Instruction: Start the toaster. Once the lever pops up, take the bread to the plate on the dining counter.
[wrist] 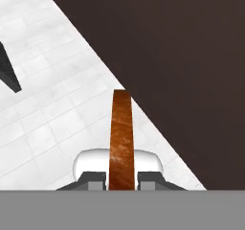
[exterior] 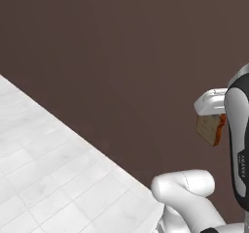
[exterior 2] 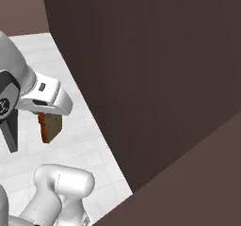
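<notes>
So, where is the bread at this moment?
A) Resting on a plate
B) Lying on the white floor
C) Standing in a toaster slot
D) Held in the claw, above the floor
D: the claw is shut on the bread, which hangs above the tiled floor.

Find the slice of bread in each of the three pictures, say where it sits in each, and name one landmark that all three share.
Left base view: the bread hangs at the right edge, just below mid-height, under the white hand.
Right base view: it hangs at the left, slightly below mid-height, over the white tiled floor.
Hand view: it stands edge-on at bottom centre, clamped between the fingers.
Shared landmark: the dark brown wall meeting the floor.
</notes>
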